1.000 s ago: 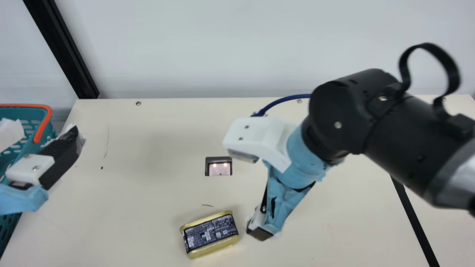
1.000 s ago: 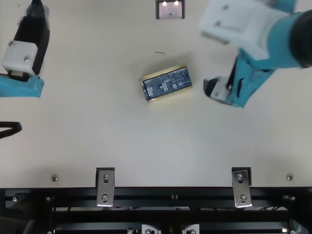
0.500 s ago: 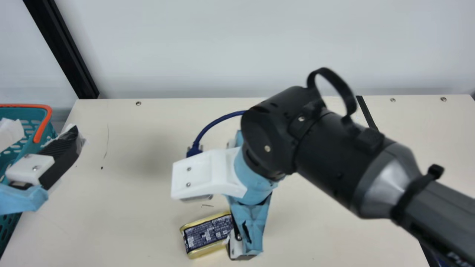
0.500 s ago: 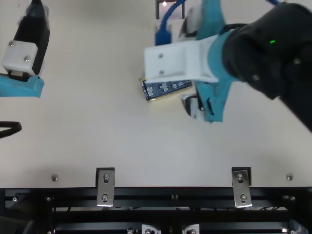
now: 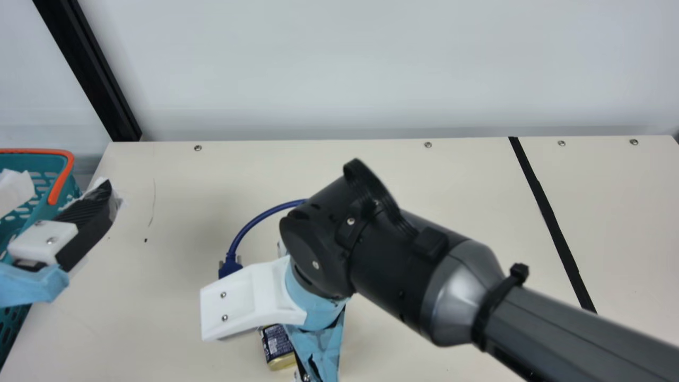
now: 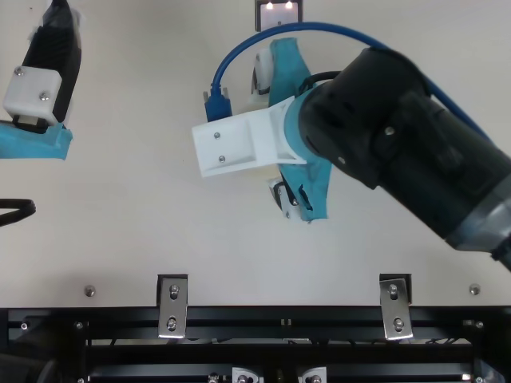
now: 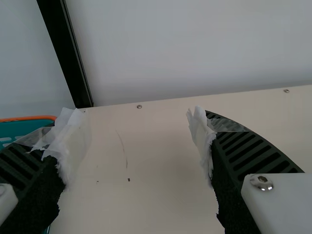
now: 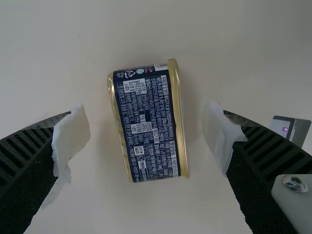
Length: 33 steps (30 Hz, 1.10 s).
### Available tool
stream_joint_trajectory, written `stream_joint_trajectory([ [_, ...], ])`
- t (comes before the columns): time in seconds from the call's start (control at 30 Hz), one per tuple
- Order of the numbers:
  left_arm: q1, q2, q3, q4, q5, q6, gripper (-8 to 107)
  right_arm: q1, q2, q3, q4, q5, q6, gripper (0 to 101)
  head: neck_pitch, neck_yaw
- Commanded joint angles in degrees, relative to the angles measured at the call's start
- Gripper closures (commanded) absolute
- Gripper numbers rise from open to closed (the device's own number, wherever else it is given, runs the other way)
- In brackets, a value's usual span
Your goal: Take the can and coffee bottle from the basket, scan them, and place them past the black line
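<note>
In the top view my right gripper [image 6: 273,136] hangs above the table near the middle. The right wrist view has that right gripper [image 8: 147,129] open, one finger to each side of the gold-edged, dark-labelled can [image 8: 146,122], with gaps between. The can [image 5: 277,345] is partly covered by the right arm in the main view. At the far left, my left gripper [image 5: 66,188] is beside the teal basket [image 5: 66,154]; the left wrist view shows the left gripper [image 7: 134,131] open and holding nothing. The black line [image 5: 551,223] runs down the table's right side.
The scanner [image 6: 278,14] is set in the table close to the right gripper. A blue cable [image 6: 319,26] loops from the right wrist mount. A black looped strip [image 6: 16,211] lies at the top view's left edge, and metal brackets [image 6: 172,307] line the near edge.
My right gripper has moved leftward and nearer the table's front edge, from beside the can to over it. The left arm and the can have kept still.
</note>
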Motion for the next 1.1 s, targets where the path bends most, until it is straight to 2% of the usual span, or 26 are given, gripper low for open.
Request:
stream_joint_trajectory([
  [0.0,0.00,0.00,0.00,0.00,0.00,0.00,9,0.20,0.52,0.63,-0.08,-1.08,0.36,0,-0.10,-0.07],
  [0.23,0.00,0.00,0.00,0.00,0.00,0.00,9,0.29,1.89,1.48,-0.06,-4.76,2.31,0,-0.10,-0.07],
  [0.27,0.00,0.00,0.00,0.00,0.00,0.00,9,0.20,2.03,1.49,-0.17,-5.20,2.73,45,-0.10,-0.07],
  [0.3,0.00,0.00,0.00,0.00,0.00,0.00,9,0.10,2.18,1.48,-0.38,-5.56,3.14,84,-0.10,-0.07],
  [0.33,0.00,0.00,0.00,0.00,0.00,0.00,9,-0.02,2.30,1.50,-0.63,-5.86,3.57,101,-0.10,-0.07],
  [0.5,0.00,0.00,0.00,0.00,0.00,0.00,9,-1.16,1.95,1.30,-1.28,-5.87,6.94,101,-0.10,-0.07],
  [0.77,0.00,0.00,0.00,0.00,0.00,0.00,9,-6.43,-1.56,-1.17,-0.61,-2.14,15.38,101,-0.10,-0.07],
  [0.9,0.00,0.00,0.00,0.00,0.00,0.00,9,-10.77,-3.14,-0.43,-4.36,-2.59,22.48,101,-0.17,-1.46],
  [1.07,0.00,0.00,0.00,0.00,0.00,0.00,9,-16.50,-5.70,3.34,-9.75,-3.80,30.18,101,-0.44,-7.55],
])
